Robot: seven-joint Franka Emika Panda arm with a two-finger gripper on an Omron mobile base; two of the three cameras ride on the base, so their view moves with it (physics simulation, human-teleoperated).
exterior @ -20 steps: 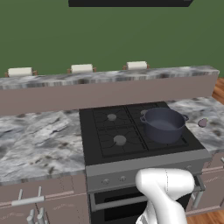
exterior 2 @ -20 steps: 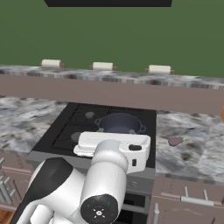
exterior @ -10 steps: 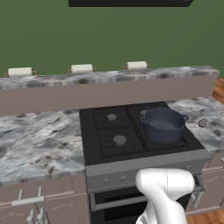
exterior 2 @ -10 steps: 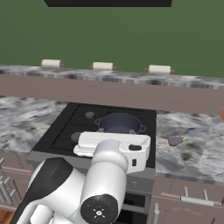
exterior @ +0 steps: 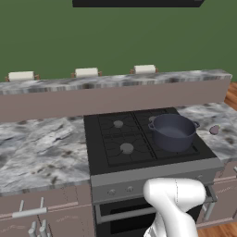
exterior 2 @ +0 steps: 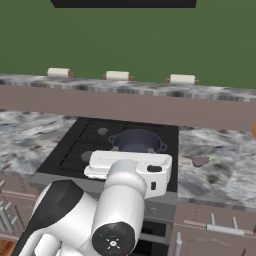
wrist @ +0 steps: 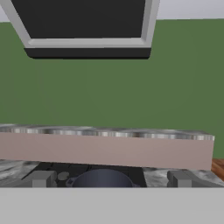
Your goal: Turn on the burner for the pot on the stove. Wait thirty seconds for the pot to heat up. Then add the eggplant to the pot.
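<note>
The dark blue-grey pot [exterior: 173, 132] stands on the right front burner of the black stove [exterior: 121, 152], also seen as pot [exterior 2: 137, 141] on stove [exterior 2: 87, 142]. The small purple eggplant [exterior: 214, 130] lies on the marble counter just right of the stove, apart from the pot; in the right base view the eggplant [exterior 2: 200, 161] sits there too. My gripper [wrist: 110, 179] is open, its fingertips [wrist: 41, 178] wide apart with nothing between them. It hangs in front of the stove's front edge, facing the pot [wrist: 103, 178]. Small knobs [exterior: 131, 188] line the grey front panel.
Marble counter [exterior: 41, 152] runs on both sides of the stove. A raised ledge [exterior: 115, 95] behind it carries three pale rolls [exterior: 86, 72]. A dark range hood [wrist: 87, 26] hangs overhead. Drawers with handles [exterior: 28, 213] sit below the counter.
</note>
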